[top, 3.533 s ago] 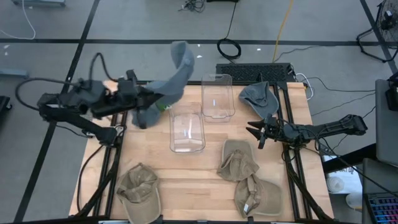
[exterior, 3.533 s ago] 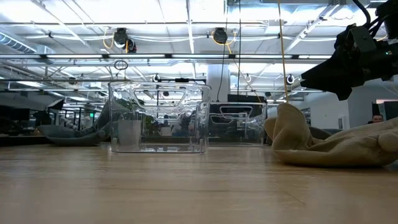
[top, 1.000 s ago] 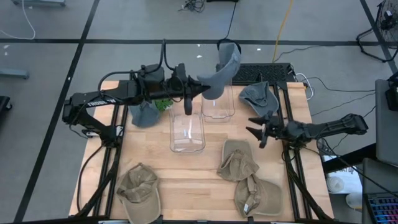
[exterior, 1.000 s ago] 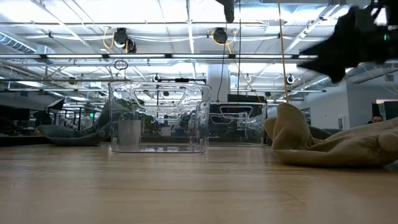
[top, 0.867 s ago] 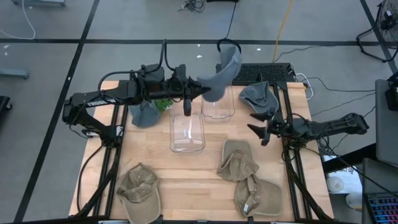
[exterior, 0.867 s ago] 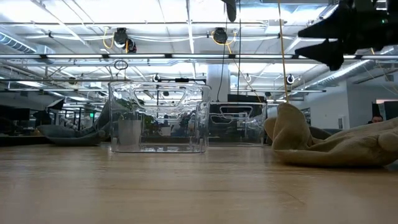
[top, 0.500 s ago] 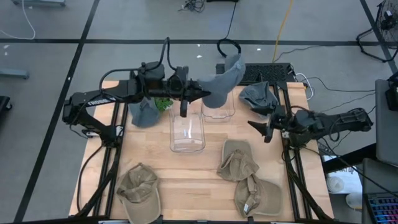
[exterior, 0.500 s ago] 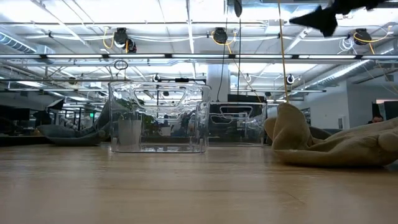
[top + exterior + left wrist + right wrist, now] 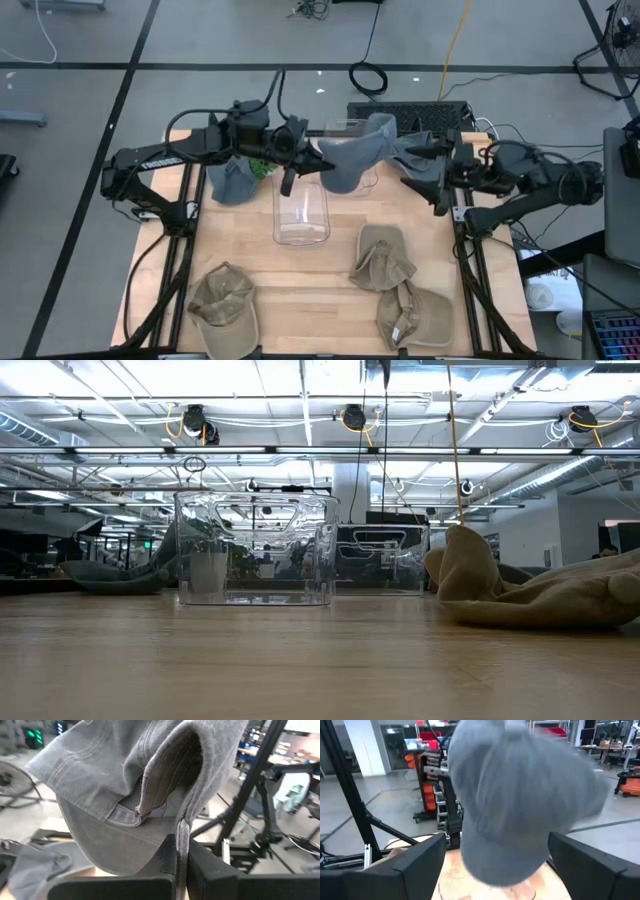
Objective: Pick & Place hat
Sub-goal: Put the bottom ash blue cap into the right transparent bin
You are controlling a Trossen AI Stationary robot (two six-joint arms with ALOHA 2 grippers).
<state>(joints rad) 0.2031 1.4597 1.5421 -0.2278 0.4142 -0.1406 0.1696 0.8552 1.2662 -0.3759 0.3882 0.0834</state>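
left jaws [image 9: 318, 166]: mine, clamped tight on the rim of the grey hat [image 9: 355, 152], held up in the air above the desk [image 9: 320, 290].
grey hat: hangs from my left jaws over the far clear bin [image 9: 350, 155], its crown spread toward my right arm; in the left wrist view the hat [image 9: 145, 790] drapes down over my closed fingers [image 9: 175, 865].
right jaws [image 9: 425, 182]: spread wide, raised off the desk, pointing at the held hat from its right side; in the right wrist view the hat [image 9: 520, 805] sits between my two fingers [image 9: 420, 862], and i cannot tell whether they touch it.
near clear bin [image 9: 301, 212]: stands on the desk just in front of the far one, below my left wrist.
second grey hat [image 9: 233, 182]: lies on the desk at the back left, under my left arm.
third grey hat [image 9: 415, 152]: at the back right, partly behind my right jaws.
tan hats: one at the front left [image 9: 224, 308], two at the front right [image 9: 383, 262] and [image 9: 412, 315], touching each other.
low view: the near clear bin [image 9: 255, 548] and a tan hat [image 9: 530, 595] rest on the desk; neither arm shows.
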